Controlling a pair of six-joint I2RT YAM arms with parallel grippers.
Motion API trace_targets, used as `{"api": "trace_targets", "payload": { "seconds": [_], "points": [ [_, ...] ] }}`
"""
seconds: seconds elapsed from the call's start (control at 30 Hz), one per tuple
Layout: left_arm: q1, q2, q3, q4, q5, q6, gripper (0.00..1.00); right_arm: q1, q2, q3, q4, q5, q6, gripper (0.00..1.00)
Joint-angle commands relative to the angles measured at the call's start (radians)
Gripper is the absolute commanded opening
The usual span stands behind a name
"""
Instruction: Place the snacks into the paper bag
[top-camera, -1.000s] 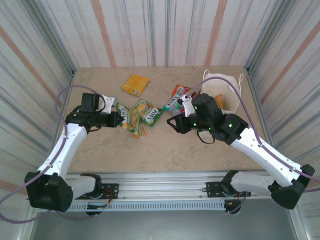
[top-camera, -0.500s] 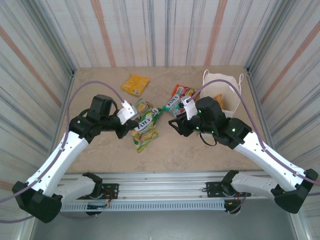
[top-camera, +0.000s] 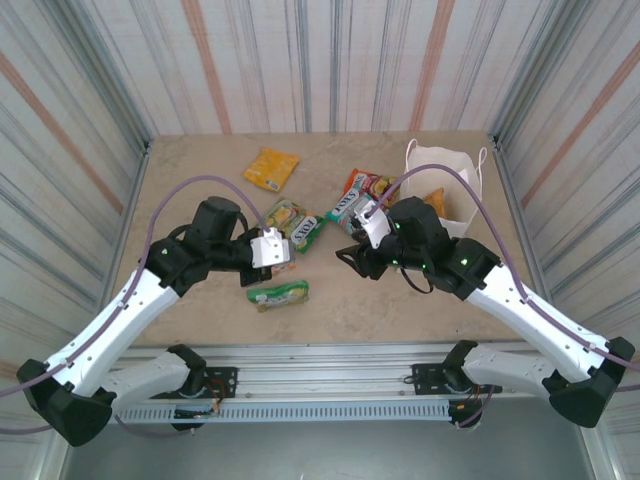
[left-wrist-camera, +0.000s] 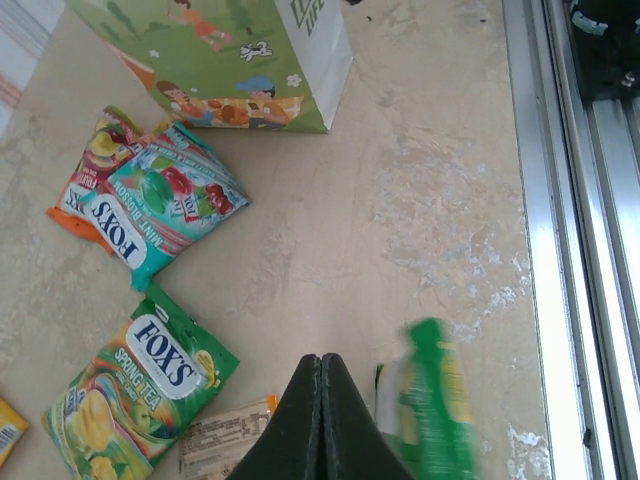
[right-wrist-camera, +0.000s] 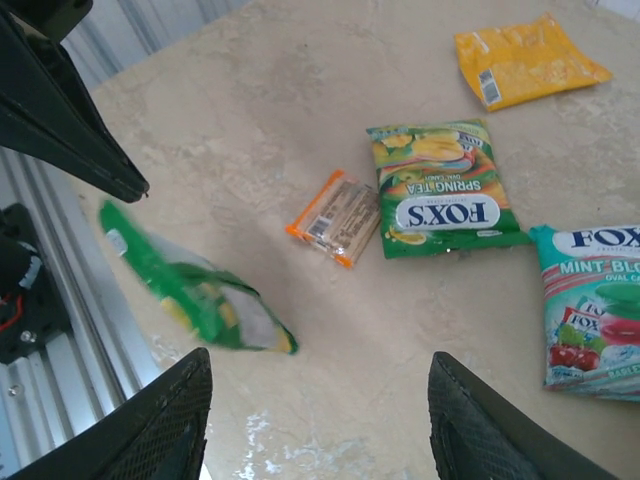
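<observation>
My left gripper (top-camera: 272, 250) (left-wrist-camera: 321, 360) is shut with nothing between its fingers. A green packet (top-camera: 279, 294) (left-wrist-camera: 430, 410) (right-wrist-camera: 195, 295) is loose in the air just beside it near the table's front and looks blurred. My right gripper (top-camera: 350, 252) (right-wrist-camera: 320, 362) hangs open over bare table right of that packet. Other snacks lie further back: a green Fox's bag (top-camera: 297, 226) (left-wrist-camera: 135, 385) (right-wrist-camera: 440, 190), a small orange bar (left-wrist-camera: 225, 435) (right-wrist-camera: 335, 217), a teal Fox's bag (top-camera: 346, 207) (left-wrist-camera: 160, 205) (right-wrist-camera: 595, 300) and a yellow packet (top-camera: 271, 168) (right-wrist-camera: 525, 60). The white paper bag (top-camera: 450, 165) (left-wrist-camera: 230, 60) stands at the back right.
A red-green packet (top-camera: 365, 185) (left-wrist-camera: 95, 170) lies partly under the teal bag. An orange packet (top-camera: 435, 203) shows inside the bag's mouth. Striped walls (top-camera: 90, 120) enclose the table on three sides, and a metal rail (top-camera: 320, 370) (left-wrist-camera: 590, 250) runs along the near edge.
My left arm swung toward the table's front centre carrying the green packet, which has come free and dropped near the front edge. The left jaws closed fully. The right jaws opened wider.
</observation>
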Motion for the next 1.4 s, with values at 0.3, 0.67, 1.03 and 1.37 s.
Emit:
{"api": "trace_targets", "payload": {
  "seconds": [0.3, 0.67, 1.03, 1.37],
  "points": [
    [-0.015, 0.030, -0.001, 0.019, -0.161, -0.168, 0.24, -0.001, -0.026, -0.027, -0.012, -0.011, -0.048, 0.60],
    [-0.015, 0.056, -0.137, -0.032, -0.300, -1.016, 0.47, 0.022, 0.009, -0.042, -0.023, -0.042, 0.281, 0.58],
    [-0.012, 0.004, -0.353, -0.191, -0.327, -1.541, 0.64, 0.253, 0.119, -0.084, -0.119, 0.057, 0.782, 0.56],
    [-0.023, 0.059, -0.501, -0.042, -0.315, -1.568, 0.66, 0.314, 0.199, -0.079, -0.098, 0.038, 0.772, 0.56]
  ]
}}
